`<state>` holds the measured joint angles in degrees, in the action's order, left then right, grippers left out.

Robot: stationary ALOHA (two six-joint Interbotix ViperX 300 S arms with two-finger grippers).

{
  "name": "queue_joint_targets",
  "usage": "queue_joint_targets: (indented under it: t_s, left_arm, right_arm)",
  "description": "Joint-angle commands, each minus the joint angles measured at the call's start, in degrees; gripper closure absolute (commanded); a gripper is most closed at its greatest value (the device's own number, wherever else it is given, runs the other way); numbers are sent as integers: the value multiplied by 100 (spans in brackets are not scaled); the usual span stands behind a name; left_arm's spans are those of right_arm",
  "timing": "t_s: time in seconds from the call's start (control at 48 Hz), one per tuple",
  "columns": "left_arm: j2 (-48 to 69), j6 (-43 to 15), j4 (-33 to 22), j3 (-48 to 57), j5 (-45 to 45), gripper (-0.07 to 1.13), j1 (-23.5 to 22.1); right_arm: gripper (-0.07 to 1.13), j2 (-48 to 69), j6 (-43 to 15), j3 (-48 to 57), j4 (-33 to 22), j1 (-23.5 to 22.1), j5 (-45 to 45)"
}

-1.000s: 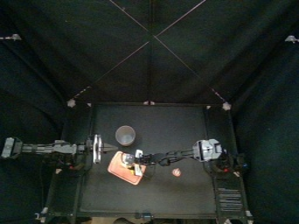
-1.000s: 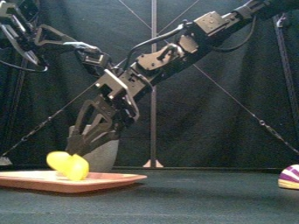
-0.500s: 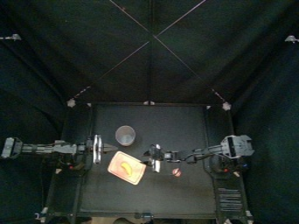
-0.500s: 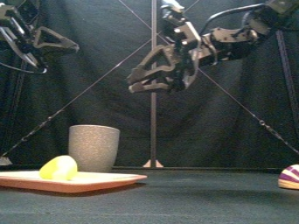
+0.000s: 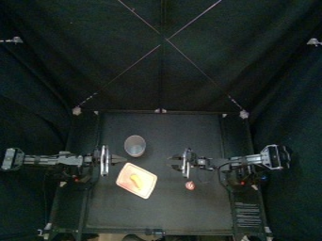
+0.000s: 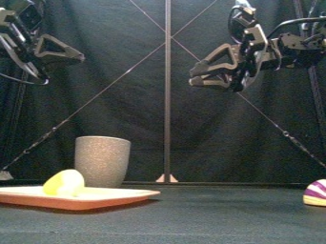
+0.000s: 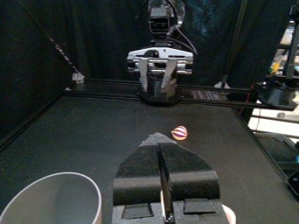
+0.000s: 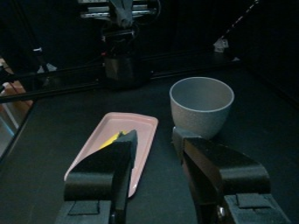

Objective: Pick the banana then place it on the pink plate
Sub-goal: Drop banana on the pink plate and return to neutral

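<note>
We begin at the right gripper (image 8: 152, 138): its jaws are spread wide and there is nothing between them. In the front view it hangs high above the table (image 5: 208, 212), right of the middle and well clear of everything below. The left gripper (image 7: 163, 150) has its jaws pressed flat together on nothing, and that arm rests raised at the left side.

Below them, the banana (image 6: 64, 182) lies on the pink plate (image 6: 121, 195), toward its left end as the front view shows it. It touches the plate's surface and no gripper is near it. The plate sits on the left front part of the table, with the grey cup (image 6: 102, 160) standing upright just behind it.

We judge the task as good as done: the banana is on the plate and the working gripper is empty and lifted away. All that seems left is for the arm to settle.

Some things stay unclear. In the right wrist view that gripper's own jaw covers part of the banana, and from above it is only a yellow fleck. From the front it reads as a rounded yellow lump, so we cannot tell how it lies. A striped toy (image 5: 190, 185) lies on the table right of the plate and apart from it. The front view cuts it off at the edge, and we cannot tell what food it is.
</note>
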<state>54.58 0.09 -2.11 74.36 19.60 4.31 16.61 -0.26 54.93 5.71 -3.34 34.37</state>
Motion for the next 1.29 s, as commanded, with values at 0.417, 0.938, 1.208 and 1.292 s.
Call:
queue_joint_targets:
  t_s: [0.417,0.938,1.208,1.292]
  left_arm:
    - [-26,26,-185,-26,62,106,9]
    - [-26,-79,519,-18,483,106,-18]
    - [-26,-62,457,-79,510,106,-9]
    - [-26,-62,396,-70,510,106,-9]
  right_arm:
    - [28,905,26,299,-44,-18,62]
    - [28,809,44,308,-193,-158,141]
    - [28,738,35,334,-809,-132,141]
    - [28,738,35,334,-1072,-114,141]
